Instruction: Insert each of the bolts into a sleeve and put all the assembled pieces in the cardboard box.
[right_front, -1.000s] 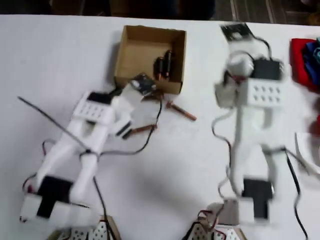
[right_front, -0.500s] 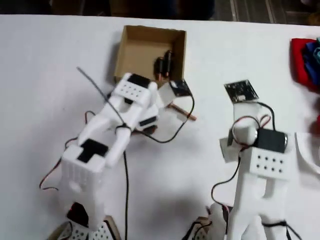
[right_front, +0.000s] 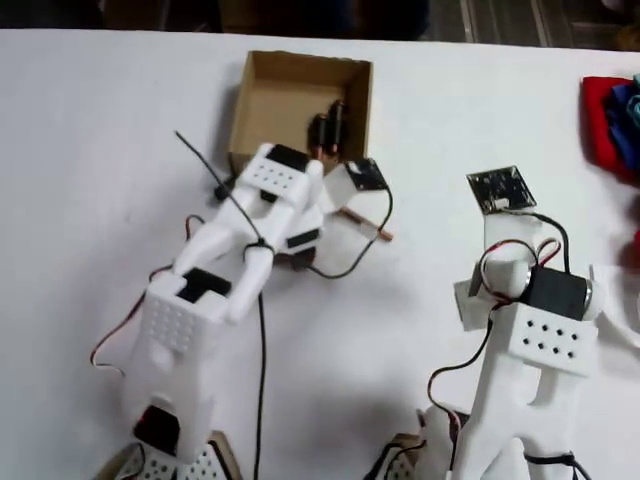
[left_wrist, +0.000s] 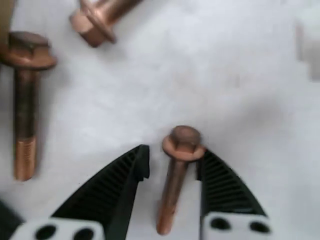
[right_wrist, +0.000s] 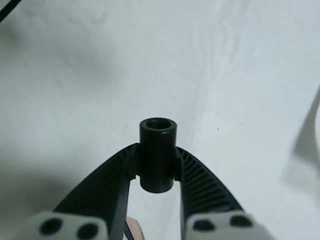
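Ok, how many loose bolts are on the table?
3. The first bolt lies inside the open left pincer; second bolt and third bolt lie beyond it. More may hide under the arm.

White table (right_front: 80, 120), bearing one open cardboard box (right_front: 262, 110) at the far middle, with two dark sleeves (right_front: 328, 126) lying side by side against its right wall, and one copper bolt (right_front: 366, 222) lying flat just outside the box's near right corner. Left arm (right_front: 215, 265), white, slanting from the near edge up to that corner, its wrist beside the bolt; right arm (right_front: 530, 350), white, well apart to the right, with a small dark circuit board (right_front: 500, 187) at its far end. Red and blue cloth (right_front: 610, 115) at the right edge.
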